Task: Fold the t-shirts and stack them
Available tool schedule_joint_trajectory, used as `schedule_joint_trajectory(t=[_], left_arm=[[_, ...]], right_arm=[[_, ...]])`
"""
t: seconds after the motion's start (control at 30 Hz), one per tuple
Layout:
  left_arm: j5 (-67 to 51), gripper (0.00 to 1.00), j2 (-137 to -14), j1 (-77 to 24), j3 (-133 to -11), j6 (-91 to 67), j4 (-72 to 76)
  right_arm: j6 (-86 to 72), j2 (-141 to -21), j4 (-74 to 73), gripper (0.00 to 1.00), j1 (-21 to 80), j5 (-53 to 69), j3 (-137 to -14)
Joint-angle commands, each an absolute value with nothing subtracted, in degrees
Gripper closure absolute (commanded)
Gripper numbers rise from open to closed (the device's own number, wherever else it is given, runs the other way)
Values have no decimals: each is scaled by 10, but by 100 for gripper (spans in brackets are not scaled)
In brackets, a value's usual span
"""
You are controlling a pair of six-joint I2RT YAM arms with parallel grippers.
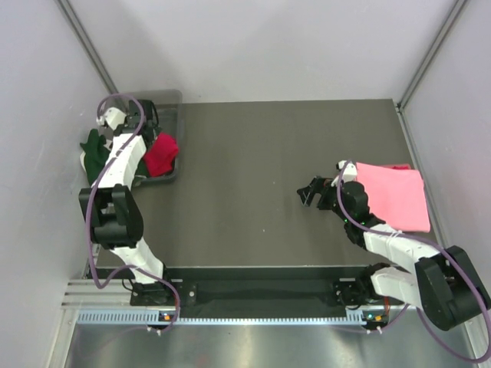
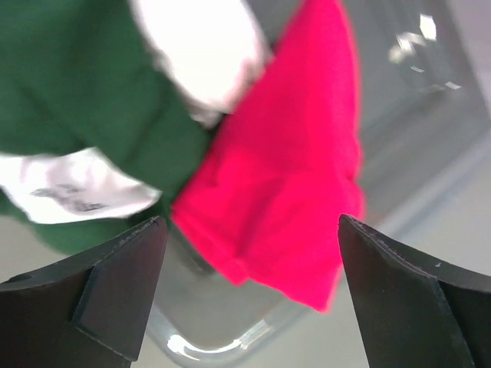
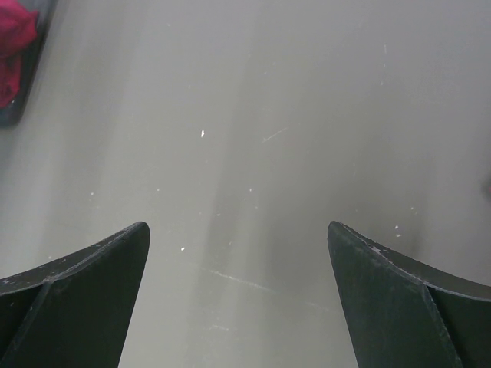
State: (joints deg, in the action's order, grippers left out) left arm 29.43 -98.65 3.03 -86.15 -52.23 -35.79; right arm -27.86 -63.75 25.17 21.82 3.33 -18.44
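Three cloth bundles counted, with red also showing under the pink one; two arms, one bin, one worktop.

One pink t-shirt [image 1: 395, 195]: folded into a flat, smooth rectangle, lying at the right edge of the dark matte worktop [image 1: 253, 176], just beside the right arm's wrist.

One red t-shirt [image 1: 161, 153]: crumpled and soft, heaped in the near right part of the clear grey plastic bin [image 1: 175, 98] at the far left corner. Cannot tell whether one garment or more in that heap.

One green-and-white t-shirt [image 1: 93, 152]: rumpled, at the bin's left side, partly hidden behind the left arm. Touching the red cloth in the left wrist view, with a white printed label showing.

Left end effector [image 1: 123, 121]: hovering over the bin, black wedge-shaped fingers spread wide, gripping nothing, red fabric in the gap below.

Right end effector [image 1: 311, 192]: over bare, lightly scratched and speckled worktop, well apart from the bin, fingers likewise spread, nothing between them.
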Motion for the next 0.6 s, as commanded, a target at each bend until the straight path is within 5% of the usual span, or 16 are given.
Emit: schedule_joint_trajectory(t=[0.0,0.2,0.57], left_arm=[[361,2,-970,39,-860,-574,-418],[273,3,-962,69,-828,-522,-332],[315,6,-995,158,-842,-654,-465]], right_arm=[[-287,-642,278,0,211,47,-205],[-291,-643,279,1,210,49,-202],[-291,-648,284,0,207,55,-200]])
